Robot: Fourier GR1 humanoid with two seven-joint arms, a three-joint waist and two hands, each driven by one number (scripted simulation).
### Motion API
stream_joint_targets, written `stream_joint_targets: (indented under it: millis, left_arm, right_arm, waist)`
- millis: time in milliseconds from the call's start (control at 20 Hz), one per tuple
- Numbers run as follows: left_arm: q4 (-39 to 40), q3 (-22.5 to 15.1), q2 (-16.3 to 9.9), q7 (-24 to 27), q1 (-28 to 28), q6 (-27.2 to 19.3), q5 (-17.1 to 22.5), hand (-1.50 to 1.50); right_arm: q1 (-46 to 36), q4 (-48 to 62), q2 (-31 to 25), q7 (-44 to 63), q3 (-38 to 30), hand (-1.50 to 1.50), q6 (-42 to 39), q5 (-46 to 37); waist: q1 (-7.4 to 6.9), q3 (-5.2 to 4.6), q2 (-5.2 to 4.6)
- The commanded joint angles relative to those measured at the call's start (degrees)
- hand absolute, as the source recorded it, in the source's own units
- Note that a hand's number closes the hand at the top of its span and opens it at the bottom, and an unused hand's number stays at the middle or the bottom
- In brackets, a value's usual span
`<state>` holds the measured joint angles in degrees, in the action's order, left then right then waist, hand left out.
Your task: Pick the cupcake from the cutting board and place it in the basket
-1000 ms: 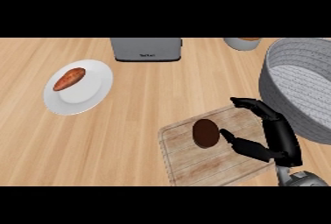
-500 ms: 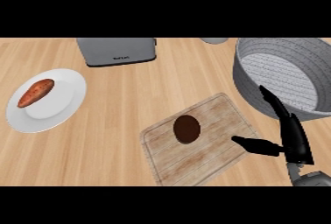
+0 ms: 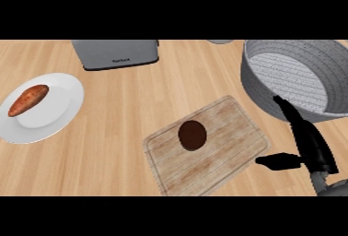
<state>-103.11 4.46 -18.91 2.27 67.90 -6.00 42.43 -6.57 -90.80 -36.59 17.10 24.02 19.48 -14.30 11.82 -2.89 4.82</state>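
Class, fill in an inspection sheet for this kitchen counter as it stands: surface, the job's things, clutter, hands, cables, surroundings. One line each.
Surface: wooden counter.
Job's things: dark brown cupcake lies on the cutting board; grey basket at upper right holds nothing visible.
Clutter: white plate with a sweet potato at left; grey toaster at top; a grey object cut off at top edge.
Hands: right hand open beside the board's right edge, touching nothing; left hand not in view.
Cables: nothing seen.
Surroundings: nothing seen beyond the counter.
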Motion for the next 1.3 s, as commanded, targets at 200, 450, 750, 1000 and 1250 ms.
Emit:
stream_joint_targets:
  millis: [200, 450, 750, 1000, 1250]
  left_arm:
    - [-8.99, 2.82, -3.05, 9.96, -13.95, 4.21, -4.54, 0.00]
    - [-6.70, 3.50, -2.78, 11.97, -15.06, 6.51, -4.91, 0.00]
    - [-4.56, 3.84, -2.42, 14.21, -16.85, 9.14, -5.45, 0.00]
    - [-1.82, 4.96, -2.56, 16.01, -18.94, 10.80, -5.62, 0.00]
    - [1.23, 6.06, -2.51, 17.62, -21.52, 11.59, -5.65, 0.00]
  right_arm:
    - [-3.13, -2.79, -1.09, 11.67, 4.96, -1.50, -6.65, -2.38]
    - [-5.76, -3.38, -2.51, 19.48, 6.39, -1.50, -10.16, -4.49]
    - [-8.84, -4.62, -1.71, 27.86, 7.81, -1.50, -13.01, -6.02]
    - [-11.37, -5.95, 0.50, 33.58, 9.00, -1.50, -14.43, -6.71]
    - [-13.26, -7.45, 2.96, 37.77, 11.14, -1.50, -15.58, -7.86]
  waist:
    - [2.19, 1.68, -1.55]
    - [2.29, 1.69, -1.76]
    - [1.99, 2.13, -2.29]
    - [1.68, 2.37, -2.61]
    - [1.79, 2.60, -2.91]
